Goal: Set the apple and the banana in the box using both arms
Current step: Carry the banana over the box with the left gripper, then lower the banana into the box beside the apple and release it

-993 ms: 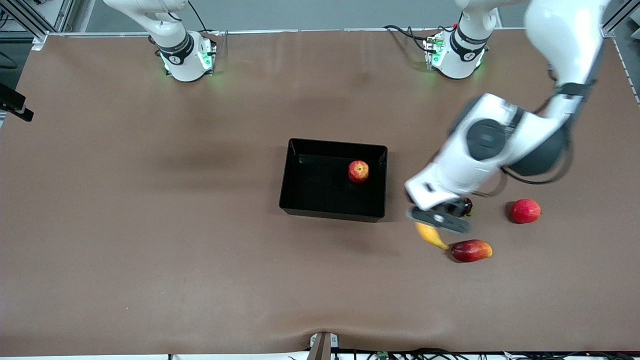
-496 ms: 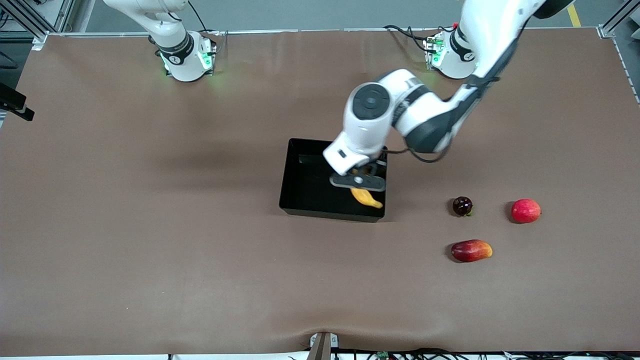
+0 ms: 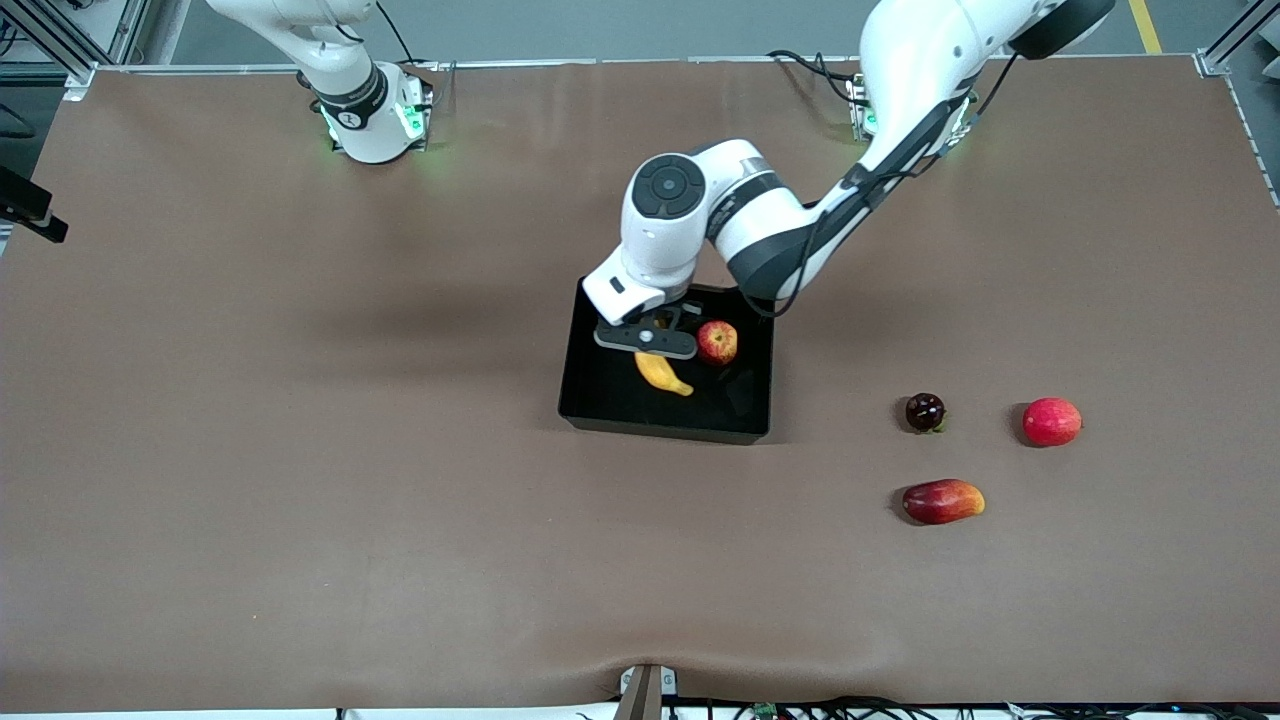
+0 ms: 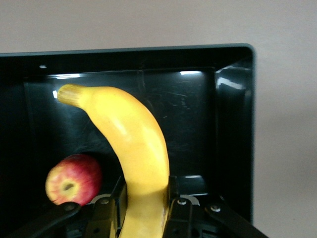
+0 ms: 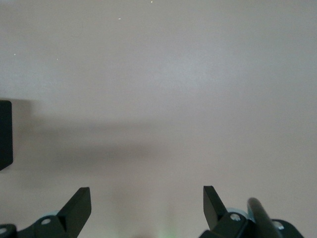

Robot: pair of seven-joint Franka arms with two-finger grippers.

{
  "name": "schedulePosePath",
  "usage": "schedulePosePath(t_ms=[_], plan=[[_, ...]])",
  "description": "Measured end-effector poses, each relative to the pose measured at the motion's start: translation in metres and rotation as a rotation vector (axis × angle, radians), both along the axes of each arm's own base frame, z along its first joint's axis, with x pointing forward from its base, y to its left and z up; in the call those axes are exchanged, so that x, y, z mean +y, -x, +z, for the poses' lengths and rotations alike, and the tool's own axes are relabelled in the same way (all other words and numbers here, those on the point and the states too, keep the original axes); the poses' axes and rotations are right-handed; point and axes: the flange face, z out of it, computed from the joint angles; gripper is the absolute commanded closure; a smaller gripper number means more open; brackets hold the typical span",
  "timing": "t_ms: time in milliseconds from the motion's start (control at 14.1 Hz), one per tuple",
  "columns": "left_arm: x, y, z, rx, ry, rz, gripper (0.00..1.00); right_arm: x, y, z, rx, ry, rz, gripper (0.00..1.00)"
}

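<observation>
Now carried in from the counter over the box (image 3: pixel 585 345), banana (image 3: pixel 663 374) clamped in left gripper (image 3: pixel 646 340) beside the apple (image 3: pixel 717 342), ready to drop; right gripper (image 5: pixel 147 206) waiting, jaws spread.

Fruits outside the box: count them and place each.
3. A dark round fruit and a red round fruit lie toward the left arm's end; a red-yellow fruit lies nearer the front camera. None seems hidden.

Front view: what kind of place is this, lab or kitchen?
Most likely a robotics lab bench: two white arms bolted at the edge of a brown mat-covered table, an aluminium frame and cables around it. The left hand holds a banana over a black box.
</observation>
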Motion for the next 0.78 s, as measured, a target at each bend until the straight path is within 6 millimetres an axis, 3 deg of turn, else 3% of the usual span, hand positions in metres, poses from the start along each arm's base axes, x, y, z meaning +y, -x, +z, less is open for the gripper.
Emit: schedulePosePath(t_ms=[354, 780], plan=[[-0.029, 0.02, -0.042, -0.046, -0.036, -0.006, 1.0, 0.033, -0.004, 0.002, -0.004, 0.001, 0.055, 0.0], [-0.03, 0.013, -0.062, -0.057, -0.012, -0.001, 1.0, 0.031, -0.003, 0.002, -0.003, 0.002, 0.046, 0.0]])
